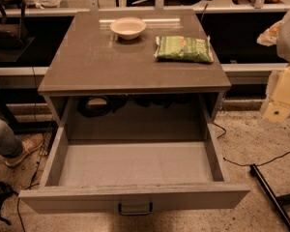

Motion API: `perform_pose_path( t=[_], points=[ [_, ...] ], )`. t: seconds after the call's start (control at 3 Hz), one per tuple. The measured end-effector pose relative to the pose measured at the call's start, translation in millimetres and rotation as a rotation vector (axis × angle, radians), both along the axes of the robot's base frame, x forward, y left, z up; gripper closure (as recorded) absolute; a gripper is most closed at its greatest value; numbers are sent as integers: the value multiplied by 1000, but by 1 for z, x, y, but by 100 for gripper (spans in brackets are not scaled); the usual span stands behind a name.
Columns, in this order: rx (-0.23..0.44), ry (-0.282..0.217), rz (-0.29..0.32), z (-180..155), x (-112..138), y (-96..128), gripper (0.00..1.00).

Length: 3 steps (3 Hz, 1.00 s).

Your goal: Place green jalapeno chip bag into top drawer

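The top drawer [135, 166] stood pulled out, lower and left of the gripper [279, 105]. How wide the gripper stood, I could not tell. Farther left of it, the green jalapeno chip bag [183, 49] lay on the cabinet top [96, 62].

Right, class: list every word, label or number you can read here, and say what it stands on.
No text can be read.
green jalapeno chip bag: printing and a red mark, not legible.
top drawer, open: none.
pincer, at the right edge: no legible marking.
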<state>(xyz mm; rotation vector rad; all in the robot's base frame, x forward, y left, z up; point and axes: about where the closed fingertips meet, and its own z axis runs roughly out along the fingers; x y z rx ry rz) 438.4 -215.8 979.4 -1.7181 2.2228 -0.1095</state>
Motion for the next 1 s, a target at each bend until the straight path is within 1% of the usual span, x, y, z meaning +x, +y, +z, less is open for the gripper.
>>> perform_pose_path(
  t=[0.33,0.67,1.0],
  points=[
    [0,0,0,0,0,0,0],
    [61,-36,-15,-5,27,3,0],
    [165,-88,-43,-14,74,11,0]
  ],
)
